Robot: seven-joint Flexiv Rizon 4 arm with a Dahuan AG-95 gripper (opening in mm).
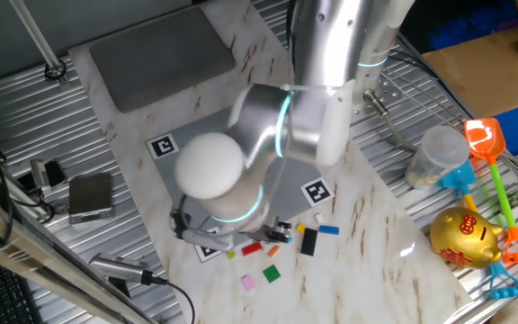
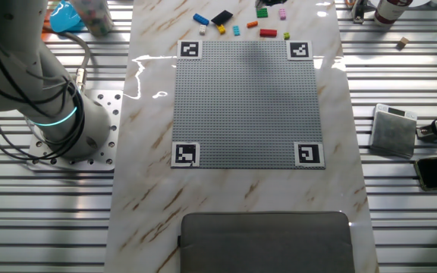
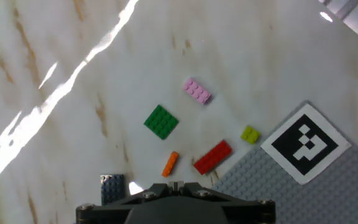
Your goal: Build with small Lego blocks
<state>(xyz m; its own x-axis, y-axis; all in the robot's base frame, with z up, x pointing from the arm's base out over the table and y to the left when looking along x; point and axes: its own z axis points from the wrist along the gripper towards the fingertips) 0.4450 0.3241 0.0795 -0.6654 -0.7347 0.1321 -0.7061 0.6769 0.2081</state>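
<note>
In the hand view the small Lego blocks lie loose on the marble: a pink one (image 3: 196,90), a green one (image 3: 161,121), a small yellow one (image 3: 250,134), a red one (image 3: 212,157), an orange one (image 3: 169,164) and a dark one (image 3: 112,188). My gripper (image 3: 174,185) hovers just above them at the bottom edge, its jaws shut together with nothing visible between them. The grey studded plate (image 3: 303,193) begins at the lower right. From the other fixed view the same blocks, such as the red (image 2: 268,33) and blue (image 2: 200,19) ones, sit beyond the plate (image 2: 246,102). The gripper shows below the arm in one fixed view.
A grey flat pad (image 2: 268,241) lies past the plate's far side. A small grey box (image 2: 394,130) rests on the metal slats. A gold piggy bank (image 1: 464,238) and an orange toy shovel (image 1: 484,139) lie off the marble.
</note>
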